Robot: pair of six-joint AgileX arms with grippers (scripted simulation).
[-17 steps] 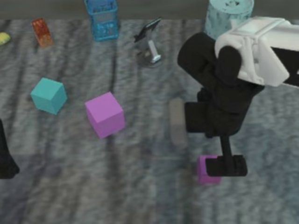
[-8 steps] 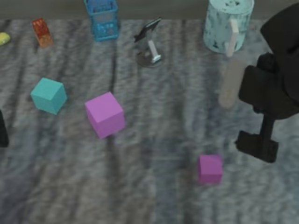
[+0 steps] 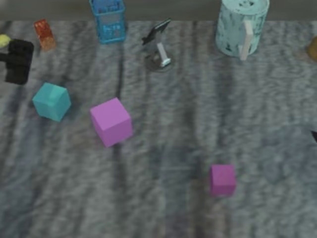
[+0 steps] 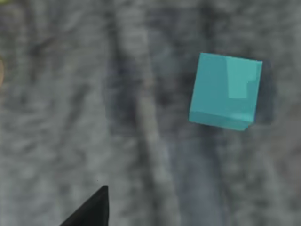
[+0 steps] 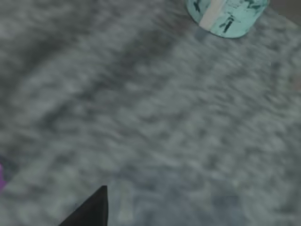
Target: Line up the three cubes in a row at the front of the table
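Fingers of the left gripper (image 3: 17, 62) cannot be judged as spread or together, since only a dark block of it shows at the upper left of the top view, just above the teal cube (image 3: 51, 101) and not touching it; in the left wrist view one dark fingertip (image 4: 91, 211) pokes in at the lower edge, with the teal cube (image 4: 225, 91) at the upper right, resting flat on the table (image 4: 117, 117); the right gripper is all but out of the top view, only a dark sliver (image 3: 314, 135) showing at the right edge, and its fingers cannot be told either; the light-purple cube (image 3: 111, 121) sits left of centre, just beside the teal one to its lower right; the small magenta-purple cube (image 3: 222, 179) lies well apart, in the lower right of the frame; a pale mug (image 3: 241, 26) stands at the top right, a blue mesh basket (image 3: 108, 20) at the top left.
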